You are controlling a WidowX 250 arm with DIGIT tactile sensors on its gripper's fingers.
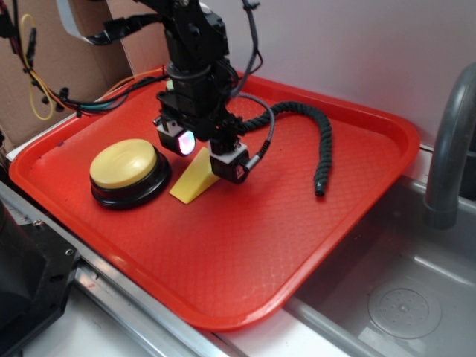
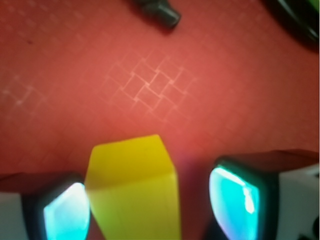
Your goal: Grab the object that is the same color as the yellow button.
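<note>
the yellow wedge (image 1: 195, 183) is seen on the red tray (image 1: 245, 253), toward the tray's left side and roughly midway between its far and near edges. the gripper (image 1: 204, 152) is lowered directly over it, with its fingers spread apart, one on each side of the wedge. in the wrist view the wedge (image 2: 132, 192) is framed between the two glowing pads (image 2: 65, 212); the left pad is seen just beside or touching the wedge's side, which of the two cannot be told, while a strip of bare tray is visible between the wedge and the right pad, so the wedge is not clamped.

the yellow button (image 1: 128, 173) is placed just left of the wedge, near the tray's left edge, with only a narrow gap left between its black base and the wedge's thin end. a black segmented cable (image 1: 321, 145) is draped across the far right part of the tray, well apart from the wedge, and its tip (image 2: 159, 12) is seen at the top of the wrist view.

the near half of the tray is left bare. the tray's raised rim is seen all around, and a sink basin (image 1: 405, 297) with a grey faucet (image 1: 450, 149) is located beyond the tray's right edge
</note>
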